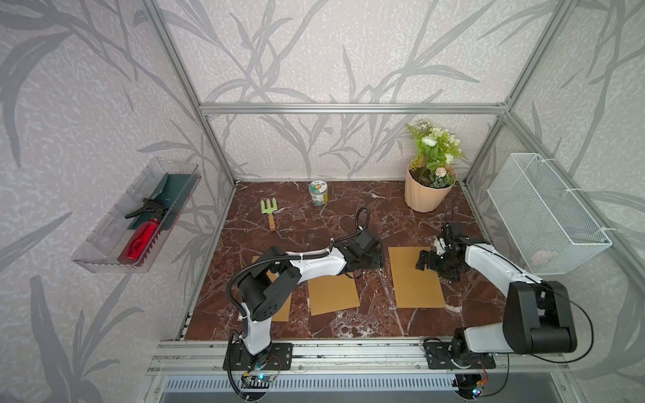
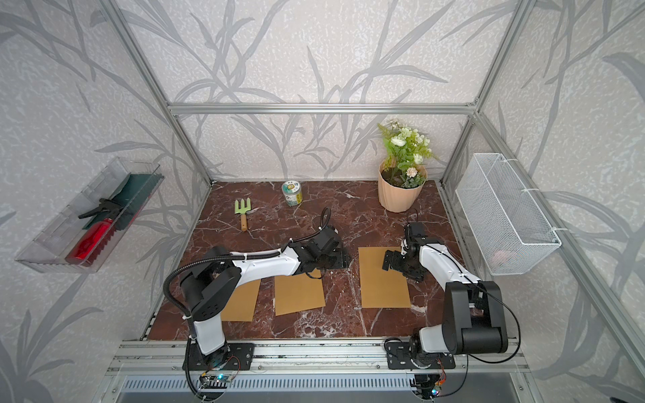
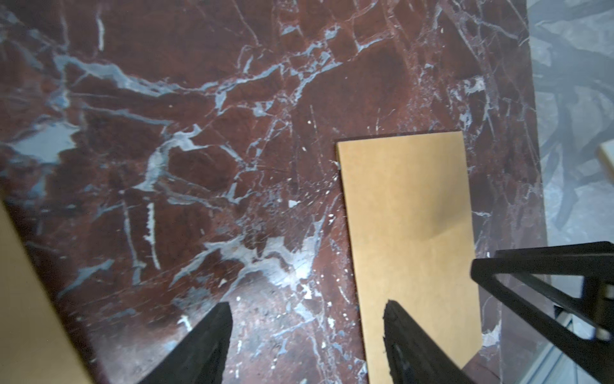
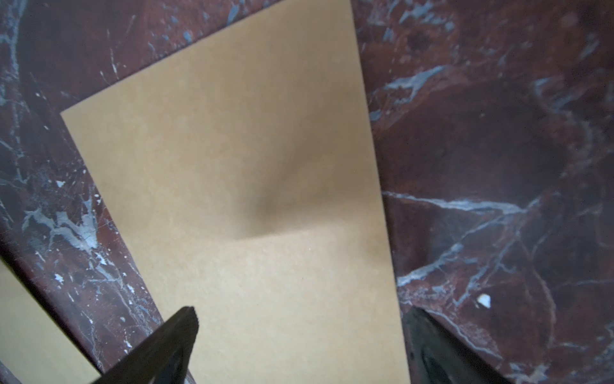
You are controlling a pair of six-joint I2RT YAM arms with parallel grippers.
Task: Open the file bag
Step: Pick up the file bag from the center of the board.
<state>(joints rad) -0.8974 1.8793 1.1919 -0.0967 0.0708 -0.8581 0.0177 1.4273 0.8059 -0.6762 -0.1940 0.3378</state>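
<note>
Right now your left arm (image 1: 314,263) stretches forward and to the right, wrist bent down over the counter (image 1: 307,223). Your left pincer (image 3: 304,332) is spread with nothing between its fingers: one hangs over bare marble, the other over the edge of the right file bag (image 3: 408,216). Your right arm (image 1: 488,260) bends inward. Its right pincer (image 4: 302,314) stands wide apart above that same bag's right edge, one fingertip over the paper and one over the marble beside it. The bag lies flat with a shallow dent.

The middle file bag (image 1: 333,296) and left file bag (image 2: 244,303) lie flat nearer the front. The clear tray (image 1: 94,251) on the left wall holds a red spray bottle (image 1: 139,240) and a dark green sheet (image 1: 176,188). The mesh basket (image 1: 544,209) on the right wall holds something pink, too blurred to name.
</note>
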